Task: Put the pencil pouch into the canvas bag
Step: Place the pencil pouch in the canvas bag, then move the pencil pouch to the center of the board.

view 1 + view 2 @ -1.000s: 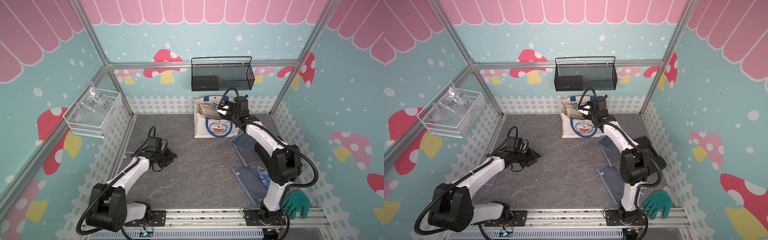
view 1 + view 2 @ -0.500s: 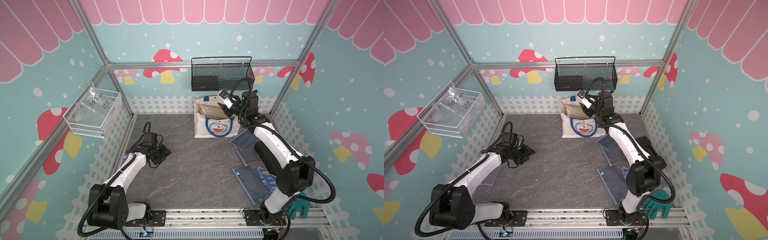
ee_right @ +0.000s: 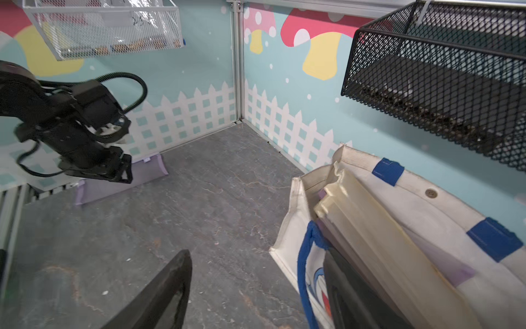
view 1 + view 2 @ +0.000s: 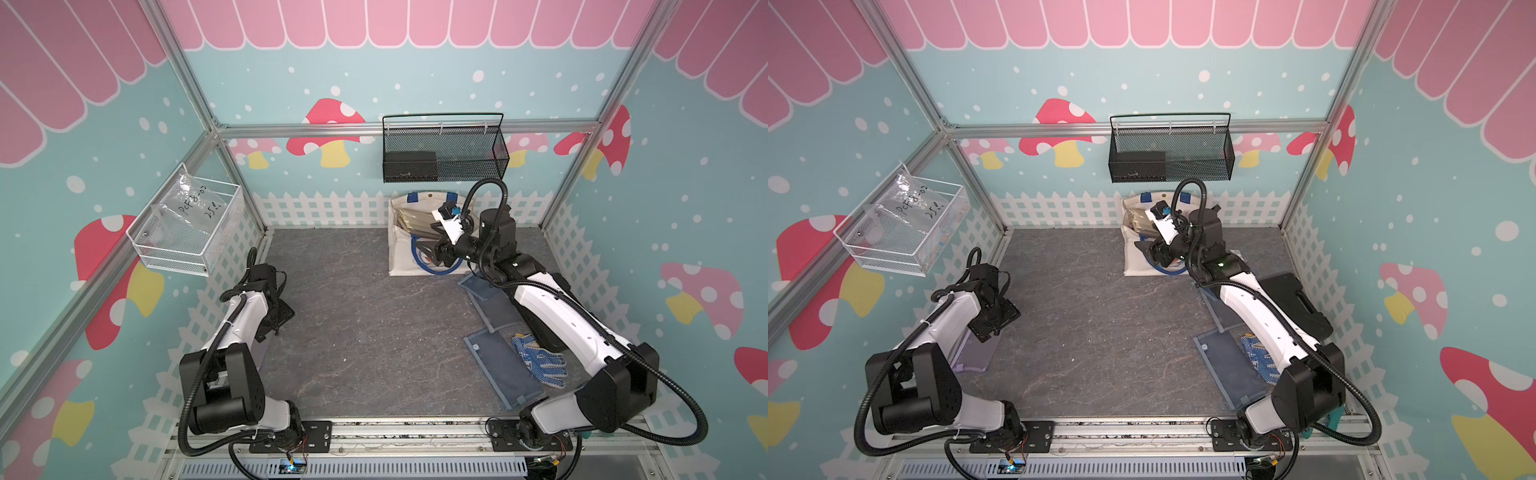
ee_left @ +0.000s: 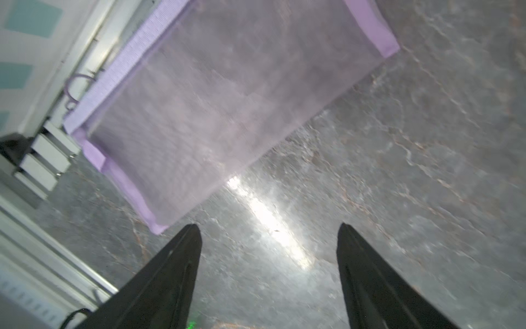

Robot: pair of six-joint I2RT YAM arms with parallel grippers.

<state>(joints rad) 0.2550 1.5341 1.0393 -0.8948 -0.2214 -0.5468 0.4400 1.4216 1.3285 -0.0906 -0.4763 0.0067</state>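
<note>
Pencil pouch (image 3: 378, 236) sits inside canvas bag (image 3: 444, 205) — both grippers empty.

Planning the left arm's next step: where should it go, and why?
Probably lower the open left claw onto the near edge of the purple mesh pouch. The pouch lies flat on the floor, nothing is held, and the canvas bag already holds a beige pouch.
</note>
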